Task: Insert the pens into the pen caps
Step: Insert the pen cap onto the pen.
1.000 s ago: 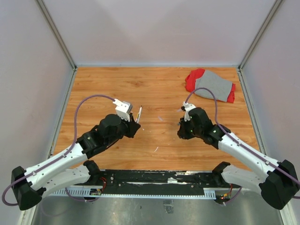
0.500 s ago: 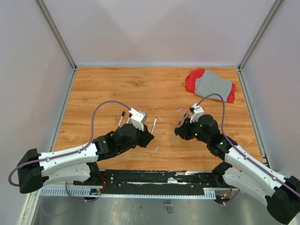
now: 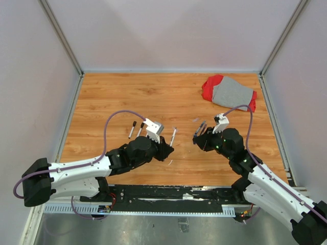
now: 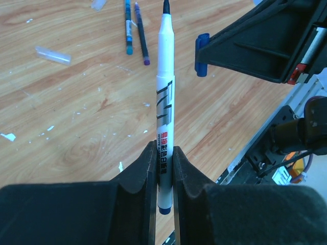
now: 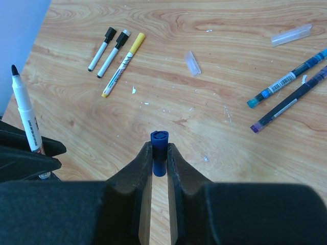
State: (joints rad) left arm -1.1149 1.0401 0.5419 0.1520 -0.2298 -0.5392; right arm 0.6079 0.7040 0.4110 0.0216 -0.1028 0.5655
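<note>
1. Left gripper [image 3: 170, 147] sits further right than half a second ago, closer to the right gripper [image 3: 196, 139], lower centre of the top view.
2. Left jaws are narrow, clamped on the white pen [image 4: 164, 87] at its lower barrel, black tip up.
3. Right jaws are narrow, pinching the blue cap [image 5: 159, 145].
4. Pen tip and cap are near but apart.
5. Yellow-ended pen [image 5: 122, 65] lies on the worktop [image 5: 230, 61], upper left of the right wrist view.

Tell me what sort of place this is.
Likely a robot test cell in a lab: a wood-grain tabletop boxed in by plain white panels on metal framing.
</note>
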